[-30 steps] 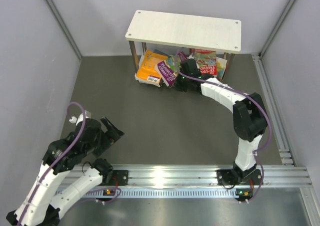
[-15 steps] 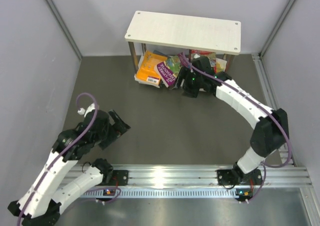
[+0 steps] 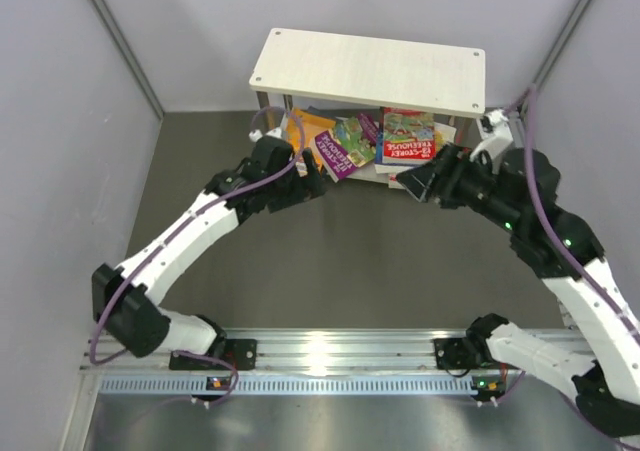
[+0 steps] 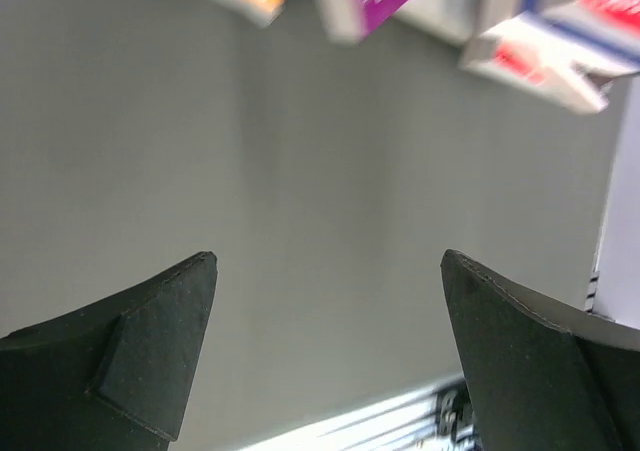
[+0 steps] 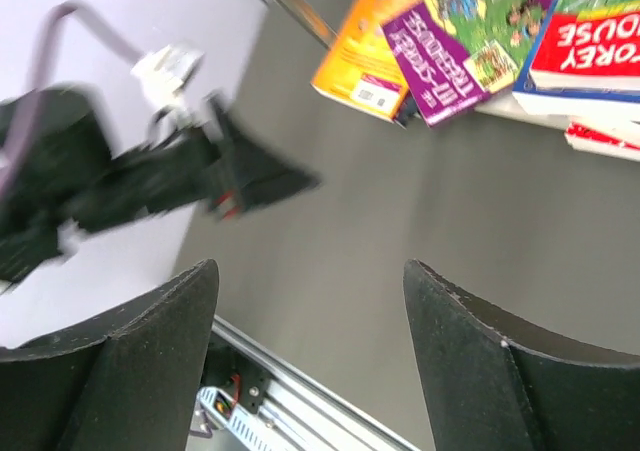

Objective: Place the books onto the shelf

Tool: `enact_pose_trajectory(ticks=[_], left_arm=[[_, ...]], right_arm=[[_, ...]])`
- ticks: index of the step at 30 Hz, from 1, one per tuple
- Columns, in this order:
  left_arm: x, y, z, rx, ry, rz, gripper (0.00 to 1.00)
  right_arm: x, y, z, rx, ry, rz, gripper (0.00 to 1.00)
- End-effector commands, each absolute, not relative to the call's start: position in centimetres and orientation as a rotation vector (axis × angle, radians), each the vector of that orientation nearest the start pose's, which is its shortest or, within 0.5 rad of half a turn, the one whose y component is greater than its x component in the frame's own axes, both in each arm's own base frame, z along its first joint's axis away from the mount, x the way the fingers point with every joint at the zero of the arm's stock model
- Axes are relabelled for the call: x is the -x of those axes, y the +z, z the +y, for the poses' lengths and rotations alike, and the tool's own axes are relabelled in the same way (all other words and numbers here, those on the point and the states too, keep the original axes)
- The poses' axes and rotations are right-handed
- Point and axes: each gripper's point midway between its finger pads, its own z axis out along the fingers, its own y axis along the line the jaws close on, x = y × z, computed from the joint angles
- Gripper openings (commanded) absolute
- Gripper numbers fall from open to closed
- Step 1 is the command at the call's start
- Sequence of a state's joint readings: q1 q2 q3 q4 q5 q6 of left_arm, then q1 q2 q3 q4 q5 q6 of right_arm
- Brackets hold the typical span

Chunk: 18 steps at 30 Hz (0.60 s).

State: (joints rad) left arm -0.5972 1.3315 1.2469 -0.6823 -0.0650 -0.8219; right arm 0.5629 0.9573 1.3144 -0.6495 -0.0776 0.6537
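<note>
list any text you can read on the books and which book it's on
"OREY" / "OUSE": red-banded book, cut off by the frame edge.
"STOREY TREEHOUSE": purple book, the number before it is blurred.
Barcode sticker on the orange book: too small to read.

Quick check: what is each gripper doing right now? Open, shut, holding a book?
Left gripper: open, empty.
Right gripper: open, empty.
</note>
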Motion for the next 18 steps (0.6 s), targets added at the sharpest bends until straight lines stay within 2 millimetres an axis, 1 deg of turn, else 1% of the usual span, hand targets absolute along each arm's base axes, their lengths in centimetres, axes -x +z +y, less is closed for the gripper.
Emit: enact_pose_trajectory(ticks=[1,2,3,4,5,6,7,8,9,10,11,12,13,14,15,16,17,18], left_arm=[[-34.9,26.8,-26.5,0.132,-0.751,2.163,0.99],[-35.7,26.8,-27.0,0.124,-0.755,2.151,0.99],[-36.3,26.8,-27.6,0.113,-0.767,2.139,0.99],[-37.7,26.7,-28.8,0.106,-0.79,2.115,0.99],[-38.3,26.5,-29.4,0.115,-0.806,2.112,0.99],[-39.0,26.2,-29.8,0.131,-0.816,2.108,0.99],[-40.3,25.7,-30.9,0.148,-0.836,2.095,0.99],[-40.9,25.2,-31.4,0.172,-0.85,2.097,0.99],[-41.7,24.9,-31.9,0.237,-0.87,2.092,0.98],[-42.9,23.8,-32.5,0.275,-0.86,2.102,0.94],[-43.5,23.4,-33.1,0.309,-0.854,2.099,0.91],[-44.2,22.8,-33.3,0.332,-0.824,2.095,0.86],[-45.8,22.1,-33.8,0.361,-0.786,2.084,0.8],[-46.1,21.8,-34.4,0.363,-0.774,2.088,0.74],[-46.6,21.4,-34.9,0.362,-0.758,2.091,0.72],[-48.2,21.1,-35.6,0.374,-0.724,2.079,0.68],[-48.6,21.1,-36.1,0.364,-0.706,2.077,0.59],[-48.8,20.2,-36.2,0.364,-0.662,2.107,0.56]], right_arm=[[-21.7,34.9,17.7,-0.026,0.833,1.994,0.75],[-21.4,35.1,17.0,-0.038,0.811,1.982,0.76],[-20.7,34.6,16.3,-0.042,0.788,2.003,0.77],[-20.2,34.9,15.2,-0.063,0.759,1.988,0.78],[-20.1,34.8,14.3,-0.088,0.718,1.988,0.78],[-19.5,34.1,13.6,-0.098,0.687,2.017,0.78],[-19.0,34.3,13.0,-0.108,0.678,2.006,0.79],[-18.8,34.3,12.5,-0.122,0.663,2.005,0.79],[-18.3,33.9,12.0,-0.13,0.65,2.018,0.79],[-17.8,34.1,11.5,-0.14,0.648,2.007,0.79],[-17.5,34.4,11.2,-0.152,0.65,1.997,0.79],[-17.1,34.1,10.8,-0.156,0.636,2.01,0.79],[-16.6,34.3,10.4,-0.161,0.634,2.004,0.79],[-16.3,34.7,9.9,-0.169,0.624,1.994,0.79],[-15.8,34.3,9.4,-0.174,0.603,2.018,0.79],[-15.3,34.4,9.0,-0.177,0.597,2.015,0.79],[-15.0,34.6,8.5,-0.185,0.589,2.011,0.79],[-14.4,34.1,8.2,-0.189,0.577,2.033,0.8]])
